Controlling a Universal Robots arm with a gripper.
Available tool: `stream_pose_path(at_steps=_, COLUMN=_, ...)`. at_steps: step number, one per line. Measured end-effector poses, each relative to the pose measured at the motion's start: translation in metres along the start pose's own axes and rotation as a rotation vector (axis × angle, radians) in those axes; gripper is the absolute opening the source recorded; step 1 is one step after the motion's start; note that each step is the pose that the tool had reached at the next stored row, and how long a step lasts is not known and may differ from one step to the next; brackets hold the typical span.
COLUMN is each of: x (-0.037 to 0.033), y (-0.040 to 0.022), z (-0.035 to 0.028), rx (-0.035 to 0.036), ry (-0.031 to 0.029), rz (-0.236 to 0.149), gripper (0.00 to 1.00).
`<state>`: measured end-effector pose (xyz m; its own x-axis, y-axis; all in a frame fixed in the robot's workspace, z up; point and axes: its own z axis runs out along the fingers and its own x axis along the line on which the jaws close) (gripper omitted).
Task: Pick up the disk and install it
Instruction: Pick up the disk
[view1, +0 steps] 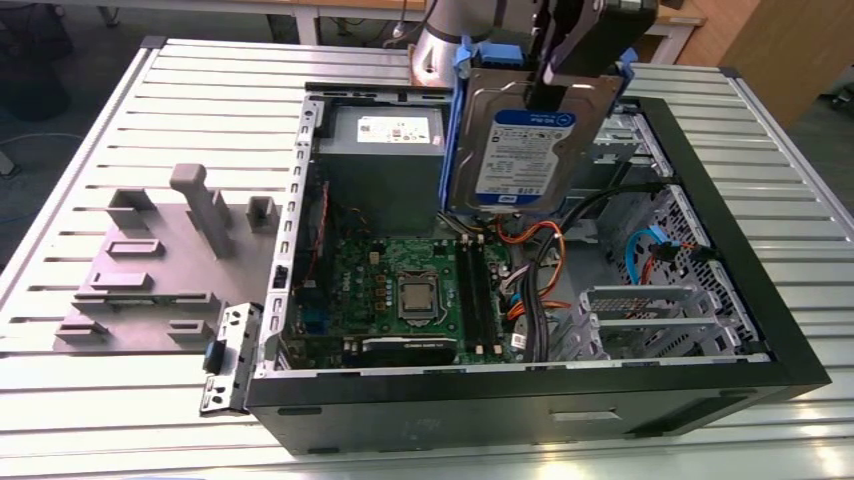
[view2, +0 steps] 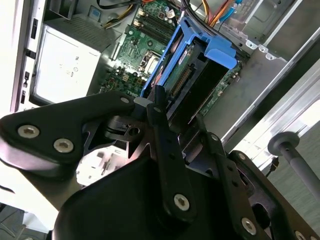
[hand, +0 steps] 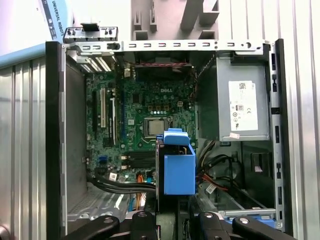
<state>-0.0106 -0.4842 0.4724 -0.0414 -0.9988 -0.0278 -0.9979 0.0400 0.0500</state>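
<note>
I have the dark gripper (view1: 550, 92) clamped on the disk (view1: 514, 150) (a flat rectangular silver metal hard drive with a white-and-blue label and a blue plastic side bracket), gripping it by its upper end. It hangs on edge, the label facing the exterior view's camera. It sits above the open black computer tower case (view1: 747, 300), which lies on its side on the slatted grey metal table (view1: 107, 400).

In the exterior view the drive overlaps the far part of the case, just to the exterior view's right of the grey metal power-supply box (view1: 380, 150) with its white sticker; its lower edge falls over the far edge of the green motherboard (view1: 400, 290) and the orange and black cables (view1: 534, 240). I cannot judge from this angle how high it is above them.

In the second wrist view the black fingers (view2: 164, 135) run down either side of the drive (view2: 212, 47), the gripper (view2: 180, 107) closed against it, with the motherboard (view2: 145, 35) beyond. In the first wrist view the blue bracket (hand: 179, 172) stands out from the gripper (hand: 175, 217), with the case interior behind it: motherboard (hand: 145, 110) and power supply (hand: 240, 105).

The grey plastic stand with upright posts (view1: 160, 260) rests on the table at the exterior view's left, beside the case and apart from the drive.
</note>
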Motion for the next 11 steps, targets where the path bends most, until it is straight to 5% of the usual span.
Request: stream_pose_path(at_steps=11, x=0.0138, y=-0.0026, z=0.0011, rx=0.0000, ry=0.0001, rz=0.000, gripper=0.35)
